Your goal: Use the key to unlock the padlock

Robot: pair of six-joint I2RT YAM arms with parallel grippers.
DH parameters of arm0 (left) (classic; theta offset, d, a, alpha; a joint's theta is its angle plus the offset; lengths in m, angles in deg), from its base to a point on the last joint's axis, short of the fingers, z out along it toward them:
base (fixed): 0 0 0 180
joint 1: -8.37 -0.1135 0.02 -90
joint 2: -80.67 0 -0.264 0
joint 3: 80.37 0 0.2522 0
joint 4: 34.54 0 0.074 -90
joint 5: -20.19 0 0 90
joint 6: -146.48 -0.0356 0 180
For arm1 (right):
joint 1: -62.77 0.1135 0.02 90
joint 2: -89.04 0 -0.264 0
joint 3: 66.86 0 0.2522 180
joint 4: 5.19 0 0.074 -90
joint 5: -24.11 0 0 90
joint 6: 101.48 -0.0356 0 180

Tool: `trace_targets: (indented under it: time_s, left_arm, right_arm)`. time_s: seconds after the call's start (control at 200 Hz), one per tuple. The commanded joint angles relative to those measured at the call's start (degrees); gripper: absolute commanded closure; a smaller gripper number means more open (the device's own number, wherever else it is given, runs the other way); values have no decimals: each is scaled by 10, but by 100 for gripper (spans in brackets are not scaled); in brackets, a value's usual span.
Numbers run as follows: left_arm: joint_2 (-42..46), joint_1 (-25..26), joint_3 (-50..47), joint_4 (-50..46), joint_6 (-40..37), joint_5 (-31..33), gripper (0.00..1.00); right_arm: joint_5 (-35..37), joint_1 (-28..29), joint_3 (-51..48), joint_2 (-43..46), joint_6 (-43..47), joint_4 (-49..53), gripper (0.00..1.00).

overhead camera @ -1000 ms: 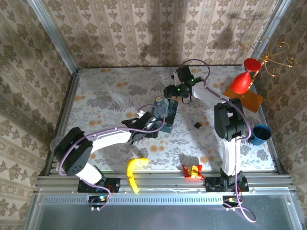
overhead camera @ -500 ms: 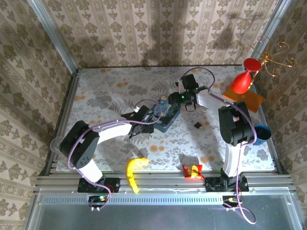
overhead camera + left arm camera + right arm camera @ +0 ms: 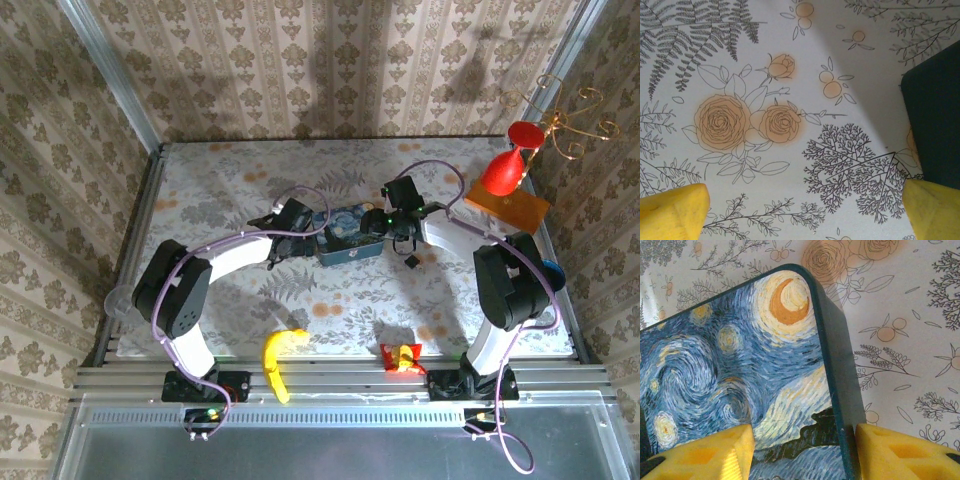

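Tin box (image 3: 350, 237) lies centre-scene, apparently braced for unlocking: left gripper (image 3: 802, 212) stands wide open just left of it, right gripper (image 3: 802, 455) straddles its right edge, grip unclear; padlock too small to locate on it.

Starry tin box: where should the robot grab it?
Probably grip the tin box by its thin dark side wall near the moon corner, coming from the right gripper's side. The painted lid looks too wide for the jaws, while that edge sits between them.
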Motion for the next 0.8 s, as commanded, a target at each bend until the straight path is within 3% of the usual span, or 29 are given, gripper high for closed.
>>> trace_targets:
  time_s: [0.0,0.135,0.285,0.51,0.67,0.725,0.755,0.795]
  left_arm:
    - [-7,2,20,27,-14,-19,0]
    - [10,-9,12,19,-15,-19,0]
    - [68,-29,-13,7,-17,-7,0]
    - [209,-83,-73,-19,-23,39,0]
    - [321,-108,-122,-31,-64,116,0]
    - [359,-114,-144,-22,-93,150,0]
    - [380,-117,-161,-6,-114,166,0]
    - [409,-117,-185,18,-140,181,0]
  right_arm:
    - [-8,21,-11,10,-16,19,45]
    - [15,22,-8,29,-13,37,40]
    - [94,22,2,85,5,97,33]
    - [198,18,-67,245,28,114,26]
    - [275,11,-153,389,59,87,20]
    - [299,11,-187,442,71,68,11]
    - [314,9,-205,470,76,57,1]
    - [332,7,-230,505,85,39,0]
